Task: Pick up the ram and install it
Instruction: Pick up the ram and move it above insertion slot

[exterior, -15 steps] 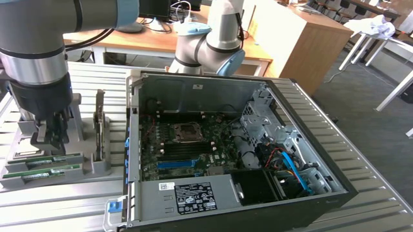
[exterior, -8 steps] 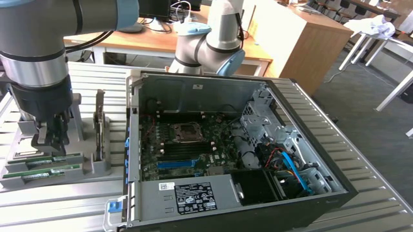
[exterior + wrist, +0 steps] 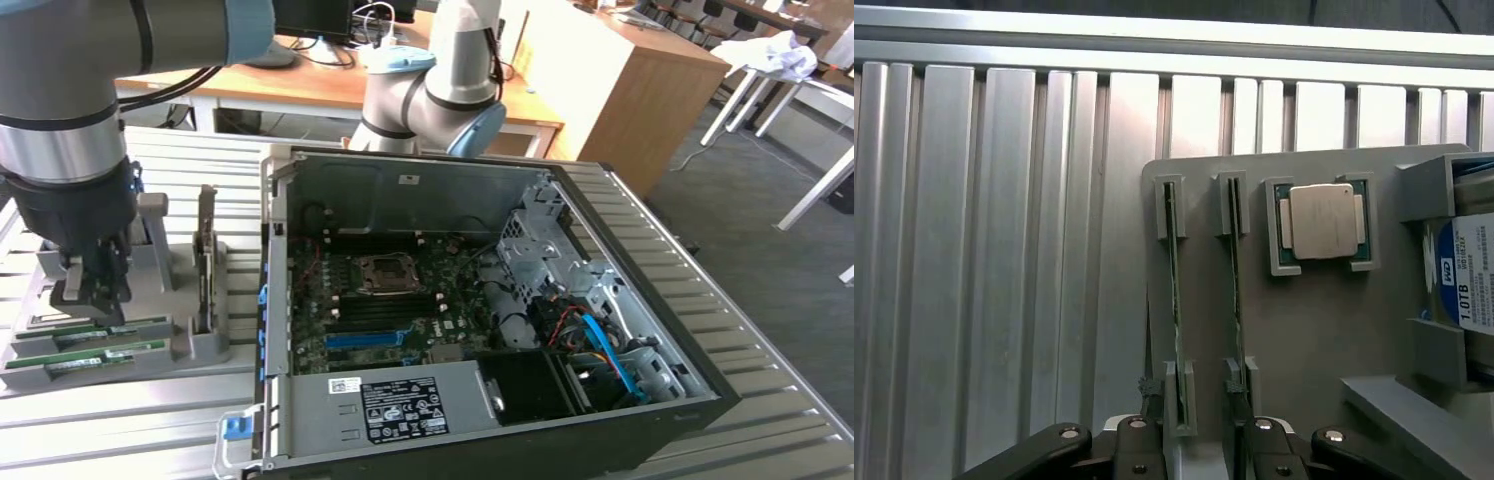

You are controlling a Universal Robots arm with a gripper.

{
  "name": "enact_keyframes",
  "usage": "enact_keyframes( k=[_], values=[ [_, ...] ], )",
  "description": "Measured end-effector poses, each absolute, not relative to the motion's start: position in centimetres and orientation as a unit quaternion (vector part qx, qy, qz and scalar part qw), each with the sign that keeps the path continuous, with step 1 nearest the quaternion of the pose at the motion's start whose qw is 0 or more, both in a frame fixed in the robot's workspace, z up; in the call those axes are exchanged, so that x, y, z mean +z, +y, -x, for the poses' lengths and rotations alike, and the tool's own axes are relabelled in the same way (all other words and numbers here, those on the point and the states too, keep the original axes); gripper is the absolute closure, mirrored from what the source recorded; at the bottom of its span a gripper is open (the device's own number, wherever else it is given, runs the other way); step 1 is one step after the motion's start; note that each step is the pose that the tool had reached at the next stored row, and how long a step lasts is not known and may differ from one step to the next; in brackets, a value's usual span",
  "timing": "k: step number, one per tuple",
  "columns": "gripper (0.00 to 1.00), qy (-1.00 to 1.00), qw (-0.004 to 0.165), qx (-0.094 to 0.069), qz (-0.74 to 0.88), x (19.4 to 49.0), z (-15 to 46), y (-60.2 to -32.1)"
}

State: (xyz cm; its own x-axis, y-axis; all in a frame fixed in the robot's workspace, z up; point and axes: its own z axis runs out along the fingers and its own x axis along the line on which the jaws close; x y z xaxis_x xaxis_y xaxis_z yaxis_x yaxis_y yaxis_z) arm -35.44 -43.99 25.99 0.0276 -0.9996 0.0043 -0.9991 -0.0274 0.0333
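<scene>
Two green ram sticks lie on edge in a grey holder (image 3: 187, 345) at the exterior view's left. One ram (image 3: 100, 335) (image 3: 1172, 290) runs between my fingers; the other ram (image 3: 80, 362) (image 3: 1236, 290) lies parallel beside it. My gripper (image 3: 91, 305) (image 3: 1191, 410) hangs low over the holder, open, its fingertips (image 3: 1149, 388) standing to either side of the first stick's near end without clamping it. The open computer case (image 3: 694, 390) with its motherboard (image 3: 387, 300) sits to the exterior view's right of the holder.
A dark expansion card (image 3: 207, 260) stands on edge in the holder. A processor chip (image 3: 1321, 222) and a hard drive (image 3: 1476, 275) rest in other holder pockets. A second robot arm (image 3: 441, 90) stands behind the case. The table top (image 3: 984, 250) is ribbed metal.
</scene>
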Motion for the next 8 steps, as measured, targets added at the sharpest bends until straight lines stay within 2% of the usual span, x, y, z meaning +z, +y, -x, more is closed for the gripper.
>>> enact_keyframes(
  k=[8],
  values=[
    [0.64, -0.696, 0.014, -0.01, -0.718, 25.47, 36.08, -44.12]
  ],
)
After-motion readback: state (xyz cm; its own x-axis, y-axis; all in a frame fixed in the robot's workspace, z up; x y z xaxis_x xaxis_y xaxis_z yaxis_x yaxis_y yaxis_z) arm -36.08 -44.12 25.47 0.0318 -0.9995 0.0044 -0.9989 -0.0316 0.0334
